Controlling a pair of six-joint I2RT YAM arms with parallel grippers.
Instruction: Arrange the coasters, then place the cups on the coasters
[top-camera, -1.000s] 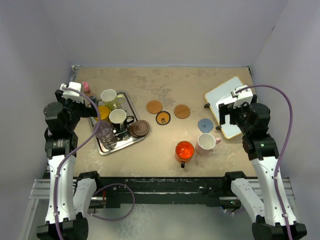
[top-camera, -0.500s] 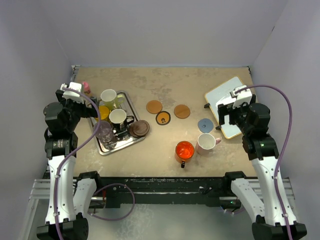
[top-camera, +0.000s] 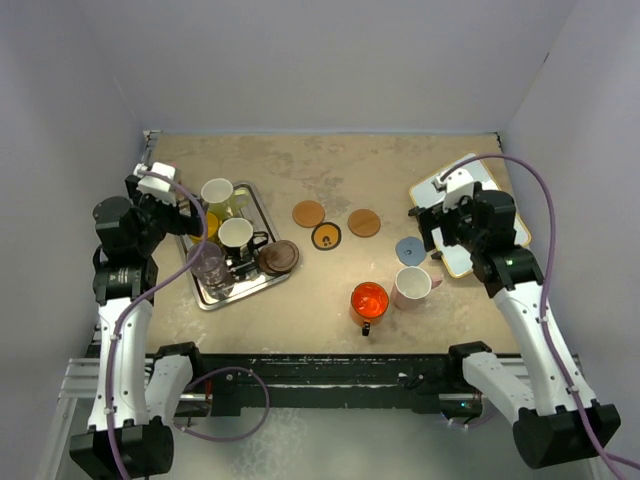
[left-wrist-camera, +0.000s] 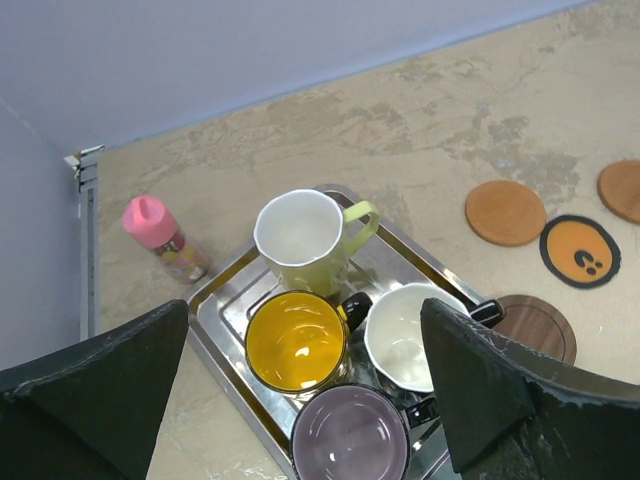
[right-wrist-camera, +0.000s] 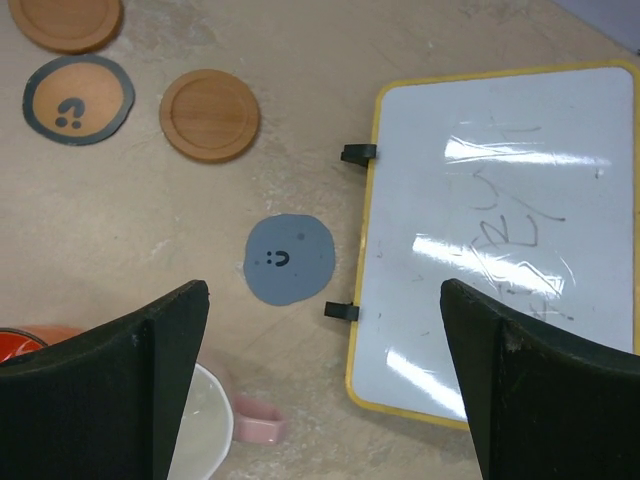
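Observation:
Four cups stand on the silver tray (left-wrist-camera: 203, 335): pale cream-green (left-wrist-camera: 298, 240), yellow (left-wrist-camera: 297, 342), black with white inside (left-wrist-camera: 412, 335) and purplish glass (left-wrist-camera: 350, 435). My left gripper (left-wrist-camera: 308, 310) hangs open above them, holding nothing. The red-orange cup (top-camera: 368, 300) and pink cup (top-camera: 412, 287) stand near the front. The coasters lie apart: orange (top-camera: 308, 213), orange with black rim (top-camera: 326, 237), brown (top-camera: 364, 222), grey-blue (right-wrist-camera: 289, 258), and dark brown (top-camera: 279, 257) beside the tray. My right gripper (right-wrist-camera: 322, 290) is open and empty above the grey-blue coaster.
A yellow-framed whiteboard (right-wrist-camera: 500, 230) lies at the right, close to the grey-blue coaster. A small pink-capped bottle (left-wrist-camera: 160, 235) stands behind the tray near the left wall. Walls close in the table on three sides.
My right arm has shifted slightly left, toward the grey-blue coaster. My left arm has shifted slightly toward the tray. Both grippers stay open; no cup or coaster has moved.

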